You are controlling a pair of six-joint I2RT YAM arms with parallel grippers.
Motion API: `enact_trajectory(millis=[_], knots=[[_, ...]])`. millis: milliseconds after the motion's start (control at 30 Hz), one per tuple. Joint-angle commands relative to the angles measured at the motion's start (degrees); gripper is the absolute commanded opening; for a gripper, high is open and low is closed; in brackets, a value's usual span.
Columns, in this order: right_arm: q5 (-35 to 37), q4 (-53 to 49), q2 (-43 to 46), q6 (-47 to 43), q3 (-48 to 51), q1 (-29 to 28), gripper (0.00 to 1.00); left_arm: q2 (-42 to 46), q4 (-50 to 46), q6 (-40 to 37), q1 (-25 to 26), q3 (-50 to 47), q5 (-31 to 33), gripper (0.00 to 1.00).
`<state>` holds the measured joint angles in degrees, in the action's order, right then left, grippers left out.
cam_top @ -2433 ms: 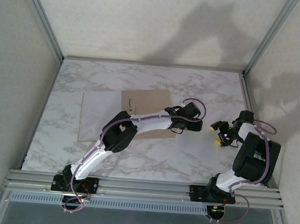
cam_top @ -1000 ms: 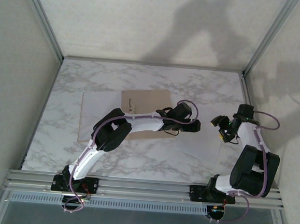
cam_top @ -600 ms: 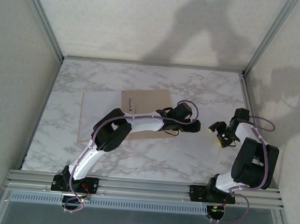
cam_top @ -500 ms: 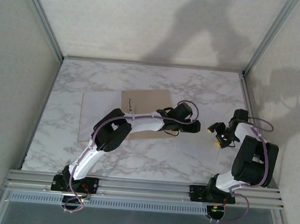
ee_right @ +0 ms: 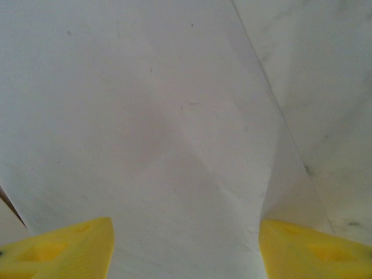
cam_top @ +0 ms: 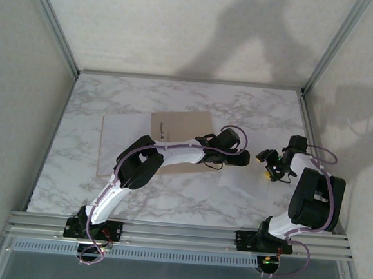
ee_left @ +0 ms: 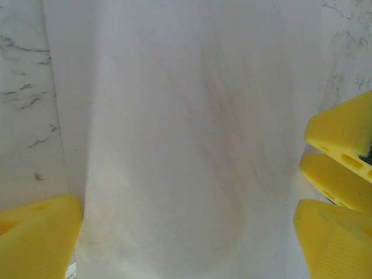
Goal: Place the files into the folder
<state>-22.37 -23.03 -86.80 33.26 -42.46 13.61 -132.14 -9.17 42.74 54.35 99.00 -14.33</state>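
Right claw (cam_top: 268, 165) has edged closer to the left claw (cam_top: 239, 158), both spread wide over a loose white file (ee_left: 192, 116) on the desk (cam_top: 169, 196) just right of the folder (cam_top: 182, 129), probably bunching it for a pinch.

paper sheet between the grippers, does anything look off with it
Yes: the sheet isn't lying flat. In the right wrist view it humps up with a crease toward its right edge, which seems lifted off the marble.

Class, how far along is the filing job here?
Done: white paper already covers the open folder's left half. In hand: the open left pincer and open right pincer sit over a loose sheet right of the folder. Left: moving it inside.
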Motion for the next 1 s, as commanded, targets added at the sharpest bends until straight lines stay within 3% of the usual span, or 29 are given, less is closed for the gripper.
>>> enact_trajectory(millis=[0,533,967], knots=[[-1.16,0.72,-0.65,1.39,1.84,-0.57,0.67,-0.49,-3.44,1.28,0.50,0.07,0.80,0.95],[-4.22,5.06,-1.80,5.03,3.70,-1.94,0.67,-0.67,-2.91,1.84,0.49,-0.90,1.05,0.91],[-5.69,4.81,-0.50,5.99,3.61,-2.71,0.67,-0.18,-2.61,3.20,0.17,-1.35,1.05,0.73]])
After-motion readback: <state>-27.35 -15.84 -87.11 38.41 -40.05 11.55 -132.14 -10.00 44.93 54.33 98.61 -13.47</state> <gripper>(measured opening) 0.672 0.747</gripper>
